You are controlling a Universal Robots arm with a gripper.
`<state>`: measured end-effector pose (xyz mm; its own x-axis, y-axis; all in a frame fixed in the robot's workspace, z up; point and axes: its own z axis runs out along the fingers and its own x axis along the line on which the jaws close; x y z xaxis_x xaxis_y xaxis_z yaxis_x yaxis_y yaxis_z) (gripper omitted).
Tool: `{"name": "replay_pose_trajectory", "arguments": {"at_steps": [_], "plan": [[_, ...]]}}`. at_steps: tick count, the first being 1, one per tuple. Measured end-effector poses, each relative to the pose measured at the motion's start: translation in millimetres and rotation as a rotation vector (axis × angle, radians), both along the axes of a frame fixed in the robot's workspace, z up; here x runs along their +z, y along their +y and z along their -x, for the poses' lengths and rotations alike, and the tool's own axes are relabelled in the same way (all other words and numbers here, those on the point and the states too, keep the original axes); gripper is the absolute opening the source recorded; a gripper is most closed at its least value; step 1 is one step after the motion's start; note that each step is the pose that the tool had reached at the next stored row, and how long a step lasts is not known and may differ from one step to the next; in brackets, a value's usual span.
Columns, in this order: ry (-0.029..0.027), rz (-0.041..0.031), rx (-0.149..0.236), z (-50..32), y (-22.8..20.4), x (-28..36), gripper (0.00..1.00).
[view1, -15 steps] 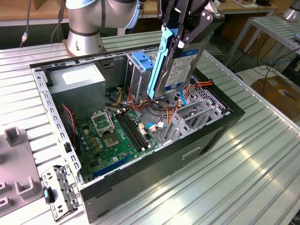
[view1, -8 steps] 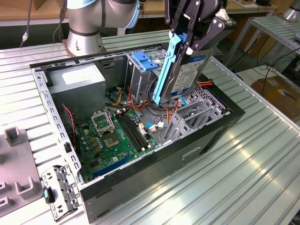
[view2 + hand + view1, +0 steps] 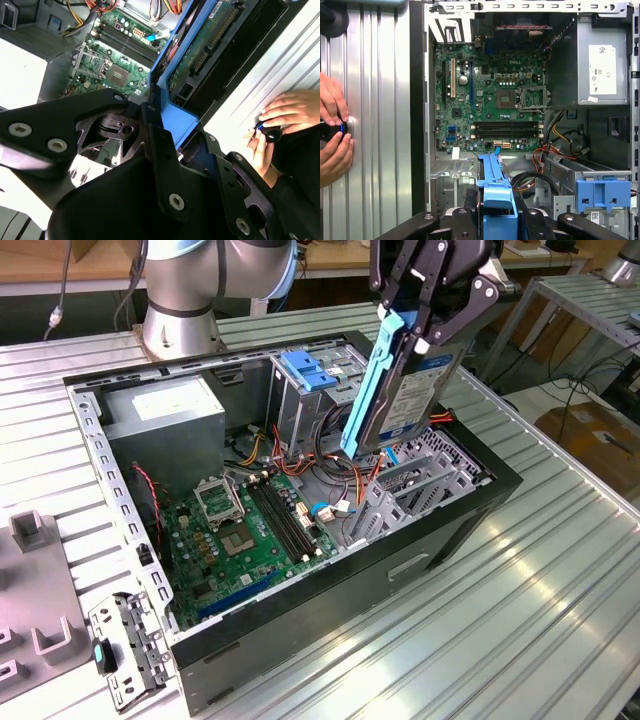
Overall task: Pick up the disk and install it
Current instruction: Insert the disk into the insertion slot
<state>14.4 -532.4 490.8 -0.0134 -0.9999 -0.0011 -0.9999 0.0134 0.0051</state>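
The disk (image 3: 405, 390), a dark drive in a bright blue carrier, hangs on end above the exterior view's right side of the open computer case (image 3: 400, 570). My gripper (image 3: 425, 320) is shut on its upper end. The disk's lower end hovers just over the grey drive bay (image 3: 430, 475) and the orange and black cables. In both wrist views the black fingers (image 3: 165, 150) clamp the blue end of the disk (image 3: 177, 117), and the disk (image 3: 495, 182) points down into the case between the gripper (image 3: 495, 222) arms.
The case holds a green motherboard (image 3: 250, 530), a grey power supply (image 3: 165, 415) and a metal cage with a lighter blue latch (image 3: 310, 370). A person's hands (image 3: 332, 130) hold a small black object on the ribbed table beside the case. A loose metal bracket (image 3: 125, 640) lies at the exterior view's left.
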Motion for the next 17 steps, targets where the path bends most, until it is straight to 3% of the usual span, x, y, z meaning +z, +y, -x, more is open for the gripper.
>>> {"name": "replay_pose_trajectory", "arguments": {"at_steps": [12, 14, 17], "plan": [[0.0000, 0.0000, 0.000, -3.3, -0.3, 0.0, 0.37], [0.0000, 0.0001, 0.000, -3.4, -3.1, -0.1, 0.37], [0.0000, 0.0001, 0.000, -3.3, -13.0, -0.6, 0.37]]}}
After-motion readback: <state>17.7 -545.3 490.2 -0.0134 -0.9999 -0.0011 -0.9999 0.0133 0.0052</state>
